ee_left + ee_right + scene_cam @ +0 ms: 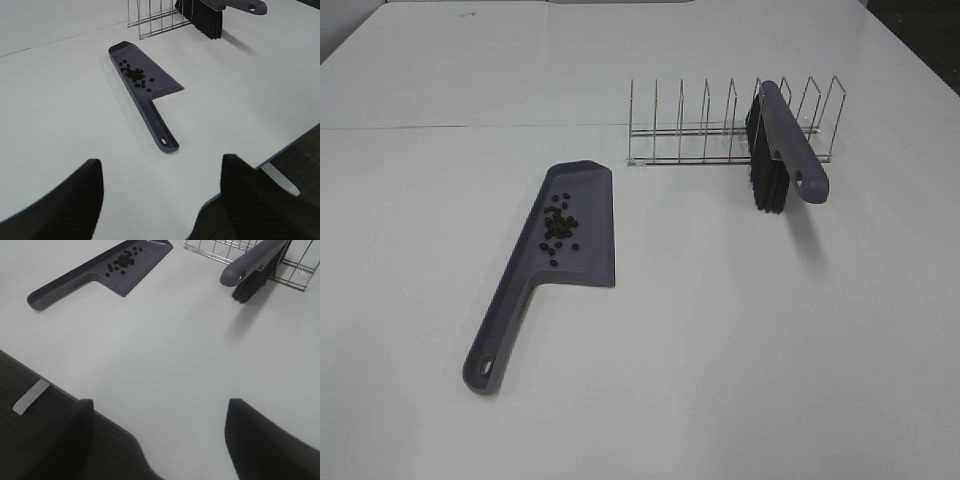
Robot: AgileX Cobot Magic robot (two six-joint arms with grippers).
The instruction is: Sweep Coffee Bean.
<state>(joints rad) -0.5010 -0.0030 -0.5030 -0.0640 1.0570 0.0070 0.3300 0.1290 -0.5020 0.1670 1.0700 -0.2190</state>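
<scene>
Both grippers hang back off the near table edge, left gripper [160,200] and right gripper [157,440] each with jaws spread wide, holding and touching nothing. The coffee bean [559,226] cluster already sits inside the dustpan [582,262] pan, left of table centre, with the handle running toward 7 o'clock; the brush [780,145] leans in the wire rack [720,140] off at the pan's 2 o'clock, well apart. I judge the sweep looks done, so the next move is probably just lifting the pan by its handle, kept level so nothing rolls out.
</scene>
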